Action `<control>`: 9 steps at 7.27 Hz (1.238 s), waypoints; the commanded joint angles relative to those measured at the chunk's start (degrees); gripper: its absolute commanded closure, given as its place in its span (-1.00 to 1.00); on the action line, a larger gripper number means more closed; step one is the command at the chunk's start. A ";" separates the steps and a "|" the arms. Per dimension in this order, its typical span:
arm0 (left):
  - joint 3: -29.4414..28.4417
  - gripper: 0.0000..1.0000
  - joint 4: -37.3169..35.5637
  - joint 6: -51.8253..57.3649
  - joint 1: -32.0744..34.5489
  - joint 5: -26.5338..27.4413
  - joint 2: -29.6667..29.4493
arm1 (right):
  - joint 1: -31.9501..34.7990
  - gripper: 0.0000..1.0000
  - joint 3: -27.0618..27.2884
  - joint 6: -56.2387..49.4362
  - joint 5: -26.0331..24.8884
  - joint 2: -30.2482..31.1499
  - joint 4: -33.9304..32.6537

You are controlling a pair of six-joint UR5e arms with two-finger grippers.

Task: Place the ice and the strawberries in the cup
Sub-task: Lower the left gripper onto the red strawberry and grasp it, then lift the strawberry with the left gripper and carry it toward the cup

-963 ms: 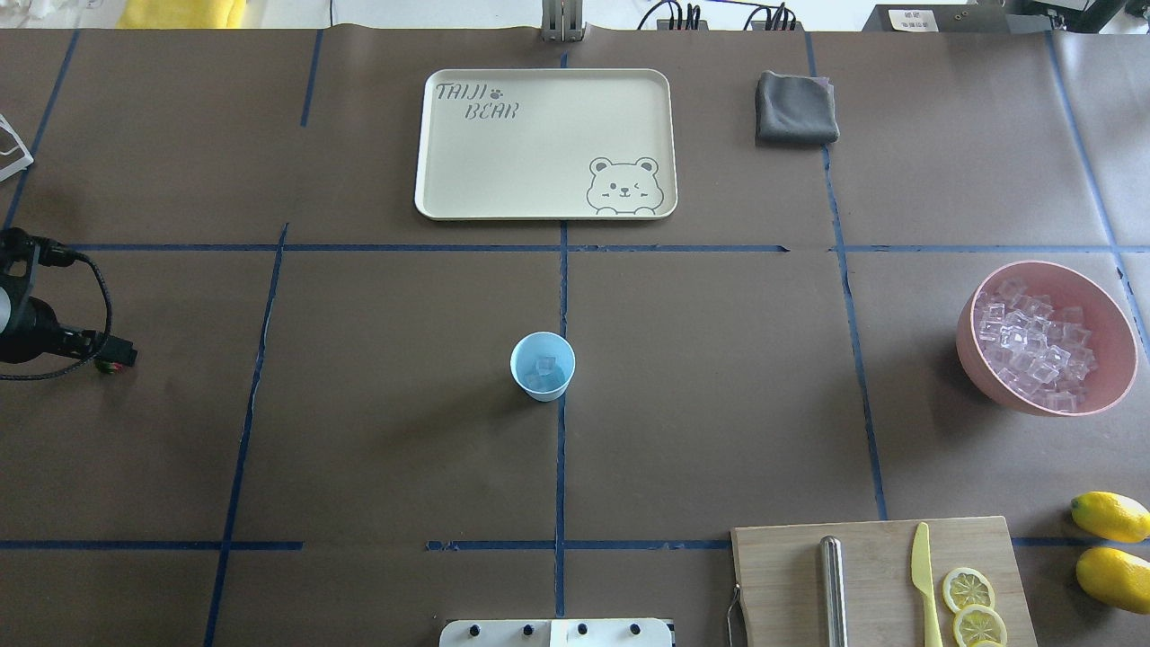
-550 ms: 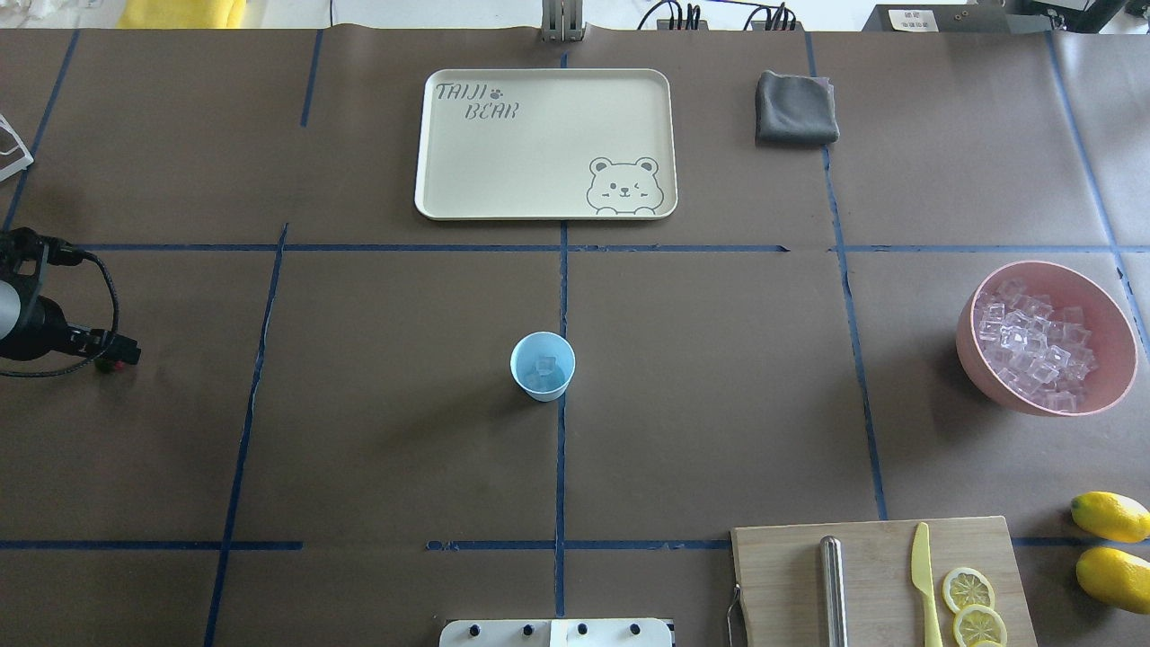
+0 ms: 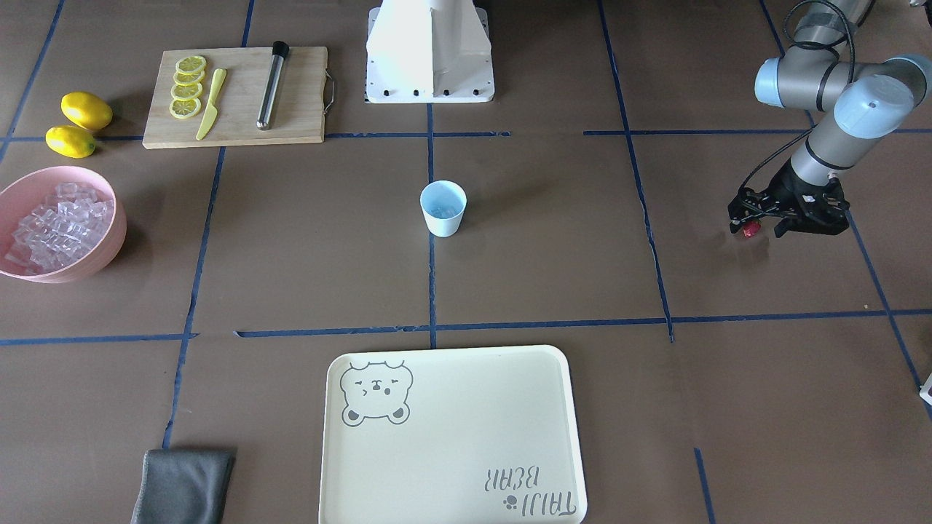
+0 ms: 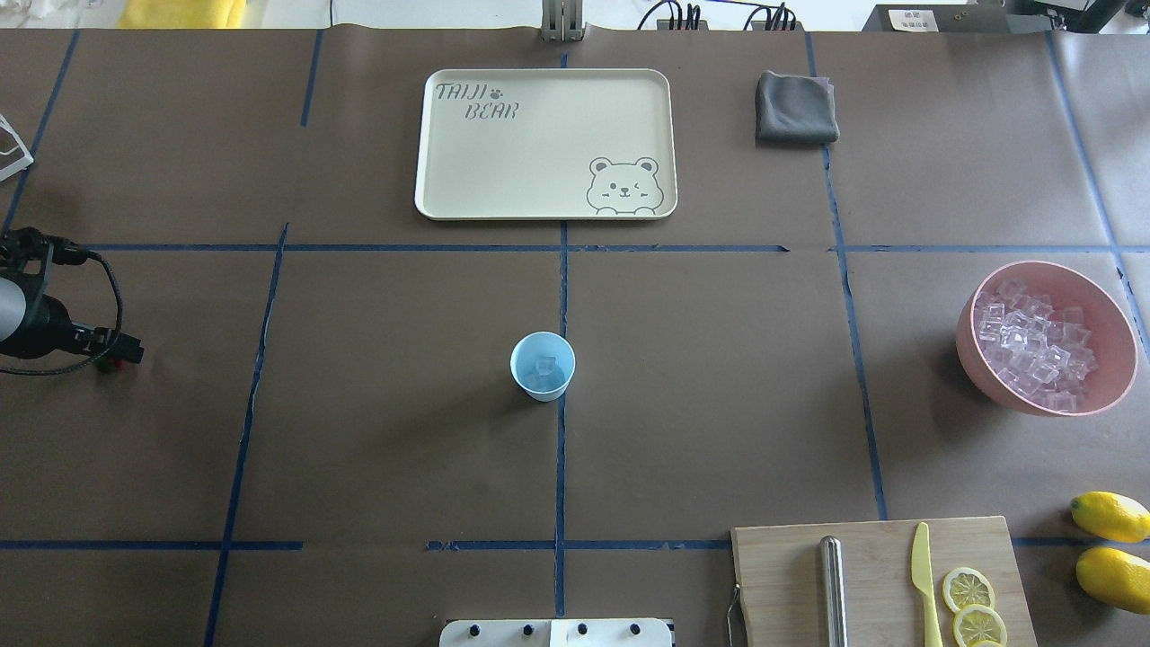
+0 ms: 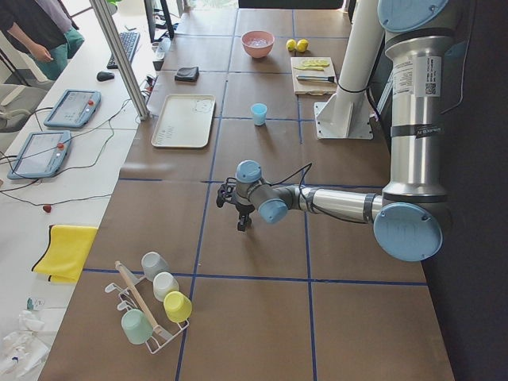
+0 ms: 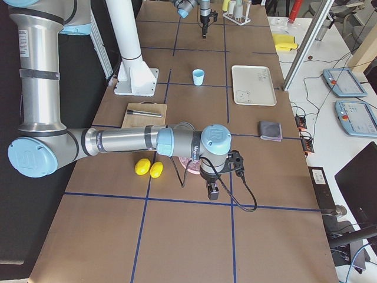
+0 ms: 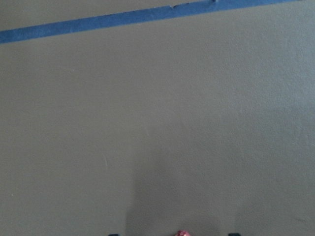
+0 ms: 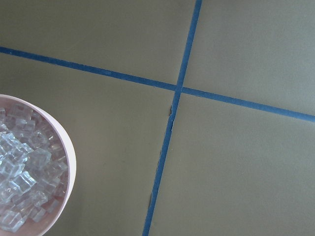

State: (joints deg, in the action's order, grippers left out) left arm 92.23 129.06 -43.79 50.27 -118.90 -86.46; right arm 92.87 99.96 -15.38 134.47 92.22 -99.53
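The pale-blue cup (image 4: 543,366) stands upright at the table's middle with an ice cube (image 4: 544,364) in it; it also shows in the front view (image 3: 443,209). My left gripper (image 3: 748,227) hangs low over the table far to the cup's left in the overhead view (image 4: 110,362), still open but closing around a small red strawberry (image 3: 749,231). The strawberry's tip shows at the bottom edge of the left wrist view (image 7: 183,233). My right gripper (image 6: 213,191) hovers beside the pink bowl; I cannot tell whether it is open or shut.
A pink bowl (image 4: 1114,314) full of ice cubes (image 4: 1033,346) stands at the right. A cream tray (image 4: 544,144) and a grey cloth (image 4: 795,108) lie at the far side. A cutting board (image 4: 876,575) holds a knife and lemon slices, with two lemons (image 4: 1111,548) beside it.
My left gripper has moved down slightly and is closing around the strawberry. The cup and the bowl have not moved.
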 commanded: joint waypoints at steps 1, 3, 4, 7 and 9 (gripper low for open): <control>0.32 0.93 0.05 0.11 0.00 -0.10 0.06 | 0.03 -1.00 -0.03 0.09 0.00 -0.02 0.04; 1.89 1.00 -0.30 0.37 0.17 -0.28 0.41 | 0.03 -1.00 -0.03 0.00 0.00 -0.11 0.04; 4.51 1.00 -0.65 0.55 0.44 -0.28 0.93 | 0.03 -1.00 -0.11 0.00 -0.09 -0.11 0.04; 12.15 1.00 -8.35 1.42 4.02 -3.69 0.41 | 0.03 -1.00 -0.03 0.00 -0.09 -0.11 0.04; 25.82 1.00 -27.43 7.99 7.02 -5.64 -0.20 | 0.20 -1.00 -0.03 0.00 -0.09 -0.02 0.04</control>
State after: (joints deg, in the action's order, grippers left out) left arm 109.72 113.50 -39.49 55.46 -123.51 -86.17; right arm 92.99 99.93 -15.37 134.40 92.12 -99.49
